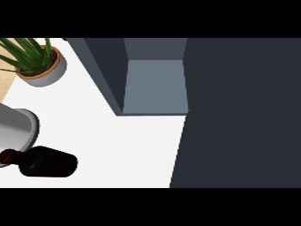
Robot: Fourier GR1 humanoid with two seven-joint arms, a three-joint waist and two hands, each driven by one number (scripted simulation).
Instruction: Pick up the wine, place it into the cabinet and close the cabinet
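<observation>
Head view is showing the wine bottle (47, 162) standing upright at the near left of the counter (133, 141), with neither hand appearing, and it is looking heavy, smooth, breakable, best gripped round the body.

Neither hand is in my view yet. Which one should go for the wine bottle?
Probably the left. The wine bottle stands at the view's lower left beside the grey container, while the open cabinet sits mid-counter, with its dark door filling the right side.
</observation>
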